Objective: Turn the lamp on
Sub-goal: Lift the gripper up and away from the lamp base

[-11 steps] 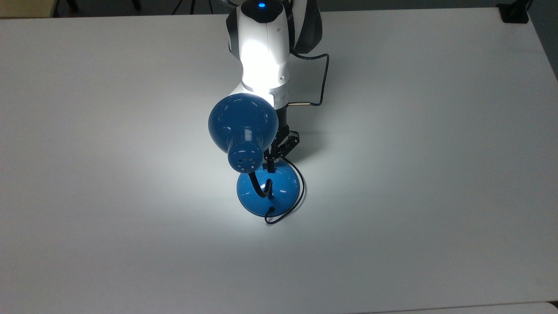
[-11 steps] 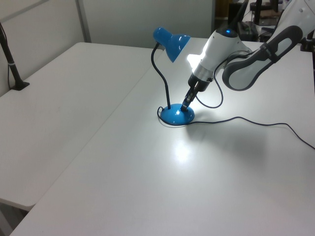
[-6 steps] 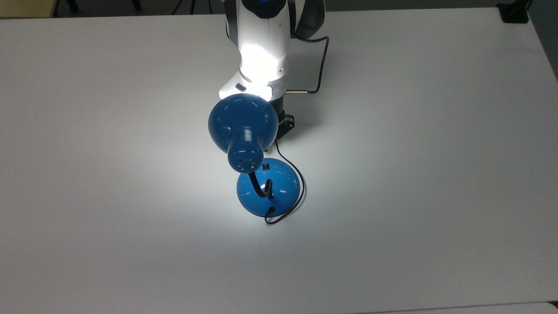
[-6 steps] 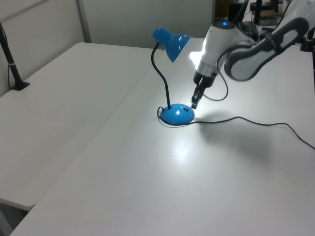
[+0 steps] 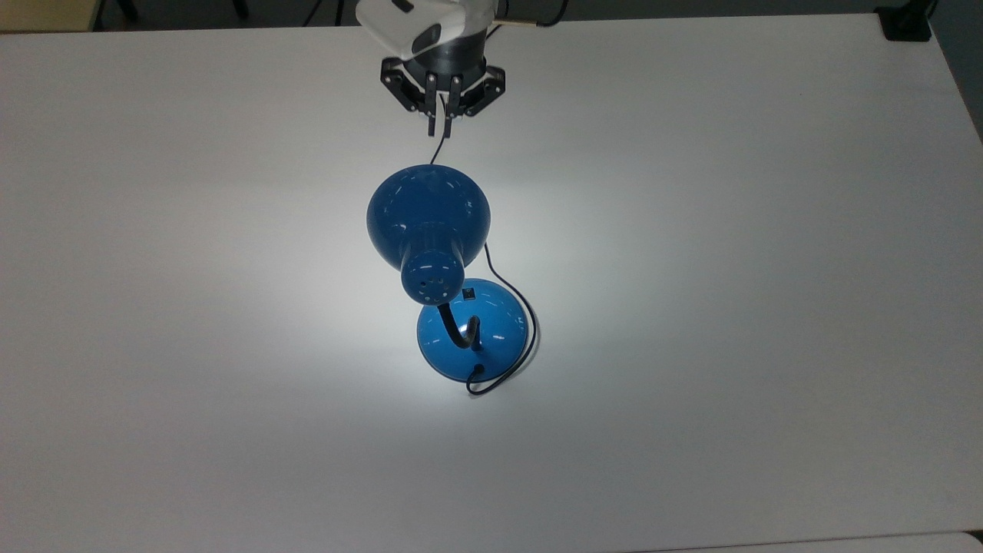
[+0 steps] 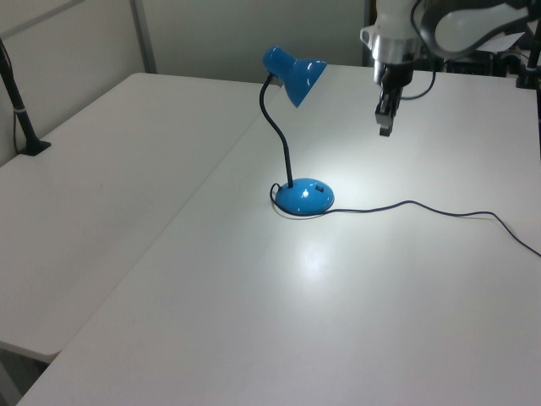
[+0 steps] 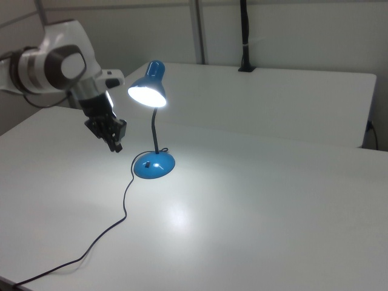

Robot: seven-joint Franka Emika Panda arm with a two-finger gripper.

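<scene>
The lamp [image 5: 449,284] stood lit on the white table [image 5: 729,269], its shade [image 7: 147,88] glowing and a bright patch spread around its base [image 6: 305,196]. The gripper [image 5: 443,127] hung above the table with its jaws slightly open and empty, the lamp well apart below them in the top view. The cord [image 6: 423,207] trailed from the base across the table.

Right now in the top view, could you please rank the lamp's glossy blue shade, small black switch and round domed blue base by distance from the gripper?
1. Glossy blue bell-shaped shade, just below the gripper.
2. Small black switch, on the base's upper edge.
3. Round domed blue base, lowest in the view.
</scene>
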